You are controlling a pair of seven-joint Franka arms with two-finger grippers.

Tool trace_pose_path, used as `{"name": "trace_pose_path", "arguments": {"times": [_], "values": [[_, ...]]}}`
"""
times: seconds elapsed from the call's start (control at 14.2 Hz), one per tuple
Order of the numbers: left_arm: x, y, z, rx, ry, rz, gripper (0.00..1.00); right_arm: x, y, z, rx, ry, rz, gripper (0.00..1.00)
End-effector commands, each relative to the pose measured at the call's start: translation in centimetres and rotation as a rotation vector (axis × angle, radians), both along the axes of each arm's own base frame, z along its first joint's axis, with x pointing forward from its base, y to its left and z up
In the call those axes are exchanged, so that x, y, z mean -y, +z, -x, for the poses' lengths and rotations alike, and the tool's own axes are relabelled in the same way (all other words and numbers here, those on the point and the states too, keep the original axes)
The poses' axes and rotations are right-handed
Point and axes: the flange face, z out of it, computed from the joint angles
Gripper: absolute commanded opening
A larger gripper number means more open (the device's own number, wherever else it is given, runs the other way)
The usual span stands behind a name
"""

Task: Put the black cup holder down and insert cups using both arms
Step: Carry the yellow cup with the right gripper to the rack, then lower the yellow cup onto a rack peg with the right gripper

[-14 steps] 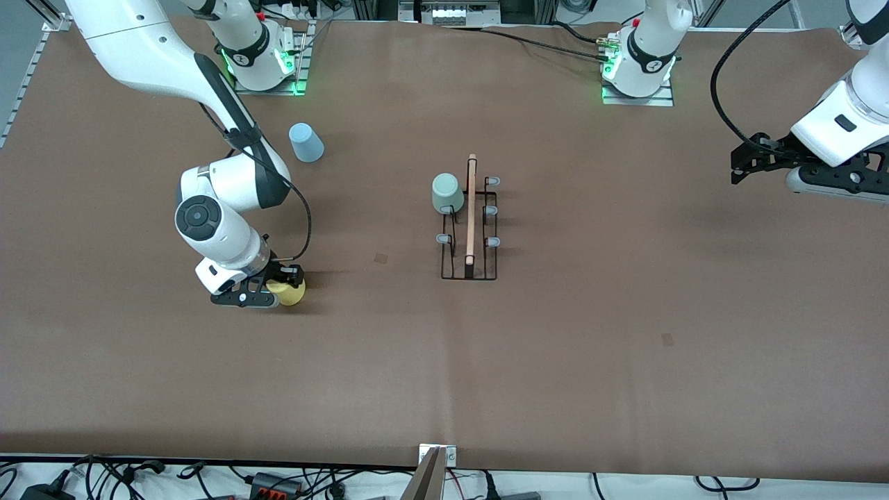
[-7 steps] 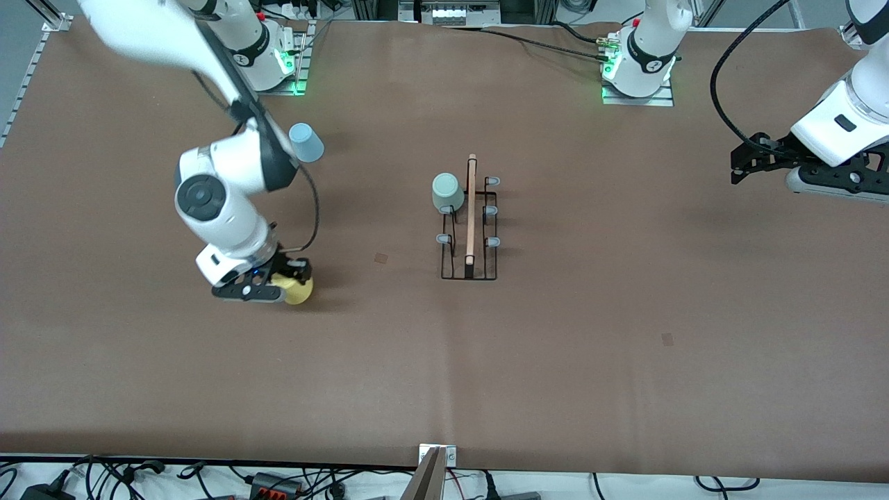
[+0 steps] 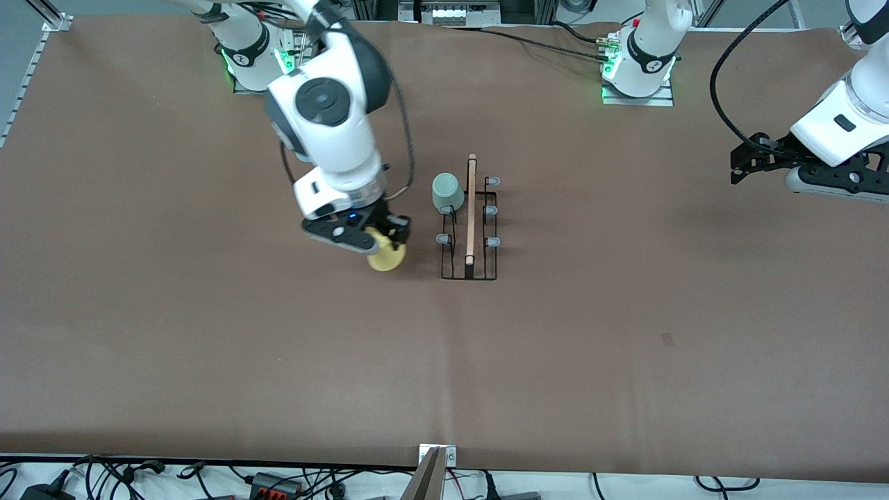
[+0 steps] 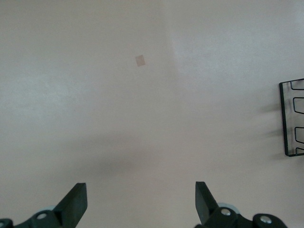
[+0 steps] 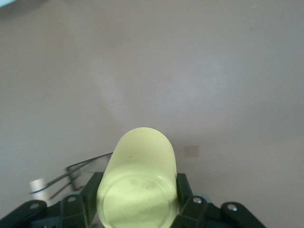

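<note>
right pincer [image 3: 378, 239] clamped on yellow cup [image 3: 386, 257] beside black cup holder [image 3: 469, 229]; line mouth over free peg [image 3: 442, 239], go slow. left pincer [image 4: 141, 202] apart, waiting.

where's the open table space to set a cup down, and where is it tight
Bare table runs along the front-camera edge, nearer than the black cup holder, and between the holder and the waiting left gripper, jaws open, at its end. It is tight beside the holder toward the right arm's end: the right gripper holds the yellow cup there, and a grey-green cup sits on a peg.
</note>
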Motion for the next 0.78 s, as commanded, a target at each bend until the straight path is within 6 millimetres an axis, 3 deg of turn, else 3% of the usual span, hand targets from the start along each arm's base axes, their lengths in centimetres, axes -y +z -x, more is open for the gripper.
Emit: {"name": "trace_pose_path", "arguments": {"times": [0.0,0.28,0.71], "values": [[0.2,0.7,-0.1,-0.001,0.003,0.017,1.00,-2.6,0.3,-0.8,-0.015,-0.058,-0.056,0.06],[0.2,0.7,-0.1,-0.001,0.001,0.017,1.00,-5.2,-3.0,-0.3,0.000,-0.032,-0.086,0.07],[0.2,0.8,-0.1,0.000,0.003,0.017,1.00,-7.3,-6.4,0.5,-0.005,-0.007,-0.094,0.07]]}}
